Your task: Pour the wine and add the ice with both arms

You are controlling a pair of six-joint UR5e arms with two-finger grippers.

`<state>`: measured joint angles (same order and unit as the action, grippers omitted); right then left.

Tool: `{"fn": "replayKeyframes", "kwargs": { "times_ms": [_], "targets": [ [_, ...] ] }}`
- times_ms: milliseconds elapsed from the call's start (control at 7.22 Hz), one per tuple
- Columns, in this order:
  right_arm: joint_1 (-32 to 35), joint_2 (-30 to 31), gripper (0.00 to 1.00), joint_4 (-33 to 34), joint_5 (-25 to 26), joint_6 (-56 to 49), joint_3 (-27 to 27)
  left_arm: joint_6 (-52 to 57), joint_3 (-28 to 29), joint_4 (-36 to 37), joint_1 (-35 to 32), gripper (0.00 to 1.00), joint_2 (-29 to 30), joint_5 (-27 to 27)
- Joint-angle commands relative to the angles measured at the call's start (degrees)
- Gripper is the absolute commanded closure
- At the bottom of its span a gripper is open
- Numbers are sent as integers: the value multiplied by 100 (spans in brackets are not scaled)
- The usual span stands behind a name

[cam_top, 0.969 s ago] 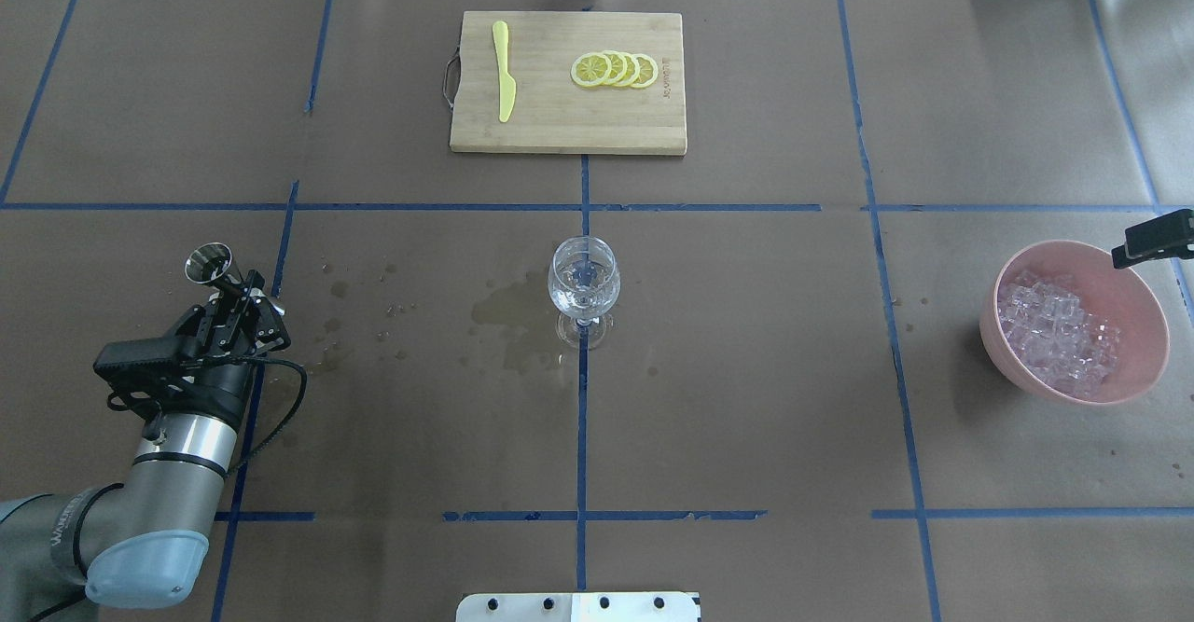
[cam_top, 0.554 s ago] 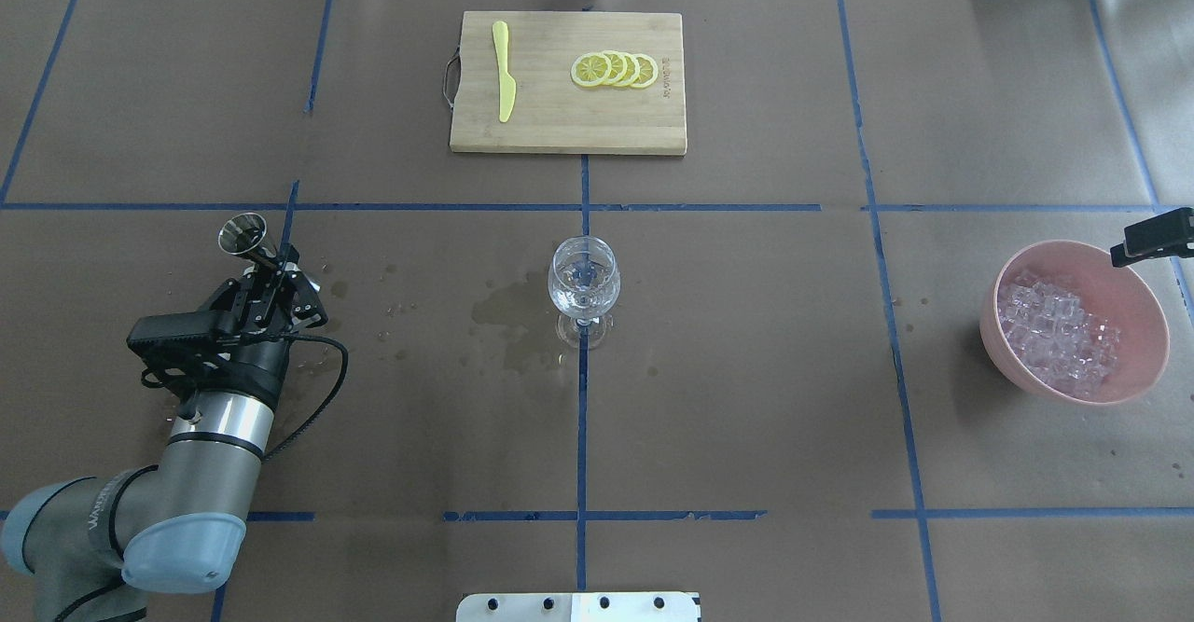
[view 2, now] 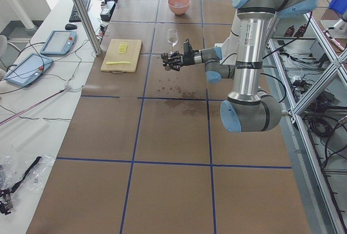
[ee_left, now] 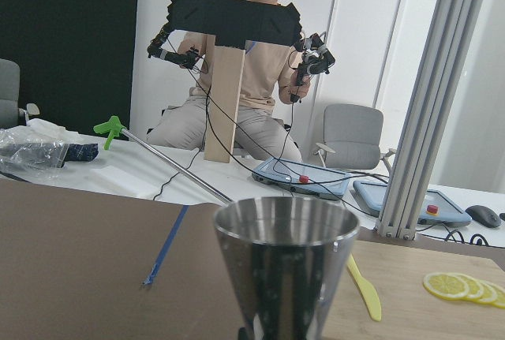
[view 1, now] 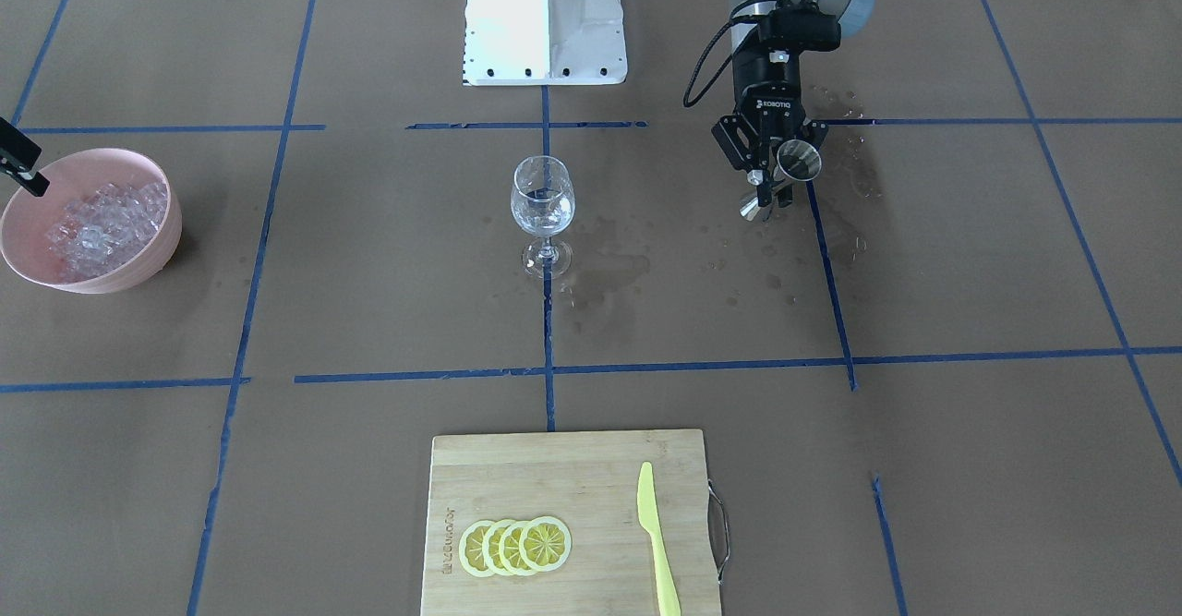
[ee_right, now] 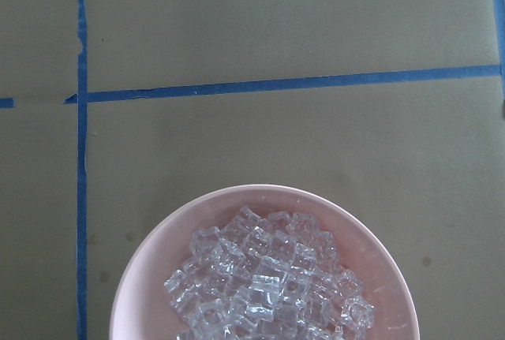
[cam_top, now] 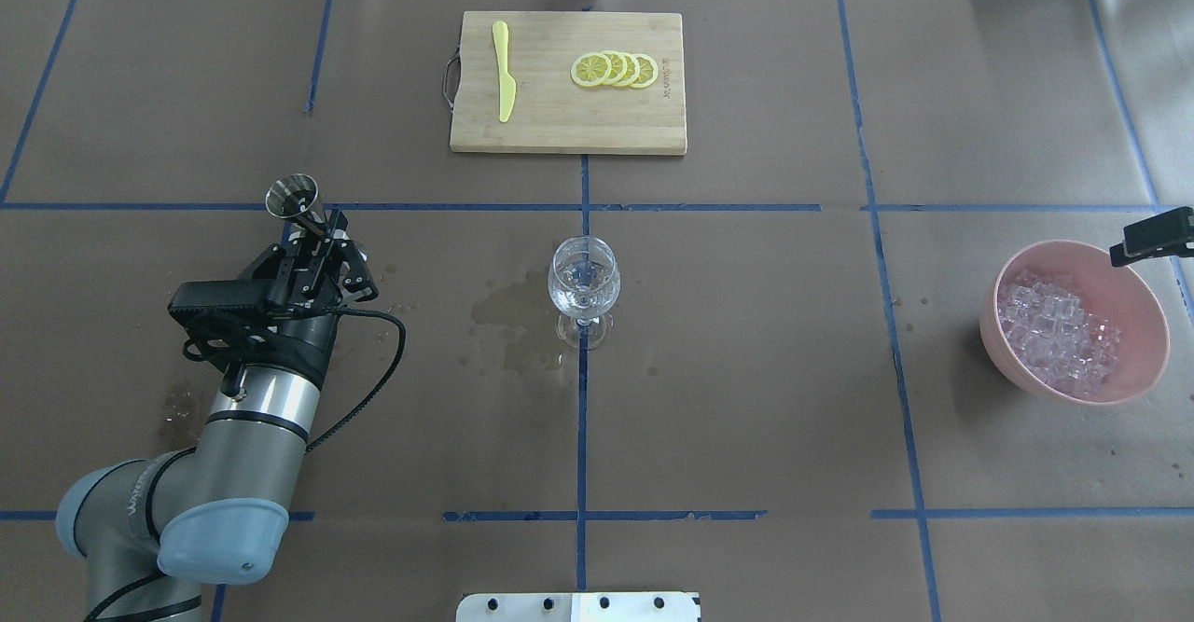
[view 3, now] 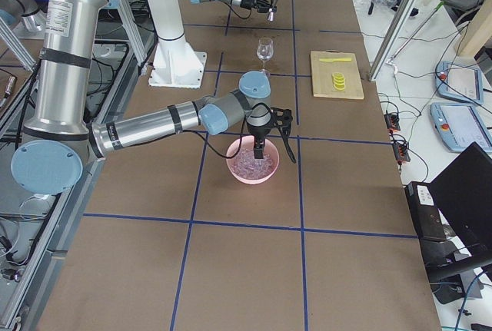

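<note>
My left gripper (cam_top: 315, 233) is shut on a steel jigger (cam_top: 295, 199) and holds it above the table, left of the clear stemmed wine glass (cam_top: 583, 282). The jigger shows at the bottom middle of the left wrist view (ee_left: 284, 269) and also shows in the front view (view 1: 796, 162). The glass stands upright at the table's middle (view 1: 543, 199). The ice (cam_top: 1049, 328) is heaped in a pink bowl (cam_top: 1145, 305) at the right. My right gripper (view 3: 261, 147) hangs just over the bowl; only a black part of it shows overhead (cam_top: 1155, 235), but it is open. The right wrist view looks down on the ice (ee_right: 264, 285).
A bamboo cutting board (cam_top: 569, 128) at the far middle carries lemon slices (cam_top: 616, 69) and a yellow knife (cam_top: 504, 72). Wet stains (cam_top: 504, 314) lie between the jigger and the glass. The white pedestal base (view 1: 545, 16) stands at the robot's side.
My left arm has carried the jigger forward and to the right, closer to the glass. The right gripper stays over the bowl.
</note>
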<state>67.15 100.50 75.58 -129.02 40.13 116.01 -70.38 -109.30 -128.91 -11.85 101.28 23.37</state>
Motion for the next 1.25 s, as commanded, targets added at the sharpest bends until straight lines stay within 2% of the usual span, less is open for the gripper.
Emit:
{"fn": "replayKeyframes", "kwargs": {
  "times_ms": [0, 415, 830, 969, 1107],
  "targets": [
    [0, -12, 0, 0, 0, 4, 1, 1057, -118, -3, -10, 100, 514, 9],
    [0, -21, 0, -9, 17, -5, 27, 2244, -39, 6, 34, 100, 1146, 1],
    [-192, -12, 0, -35, 236, 3, 27, 3055, -30, 6, 95, 100, 1332, 9],
    [-254, 22, 0, -374, 289, 38, -16, 3335, 31, 14, 165, 100, 1454, 9],
    [-272, 75, 0, -439, 299, 65, -17, 3599, 240, 15, 253, 100, 1551, 9]
  ]
}}
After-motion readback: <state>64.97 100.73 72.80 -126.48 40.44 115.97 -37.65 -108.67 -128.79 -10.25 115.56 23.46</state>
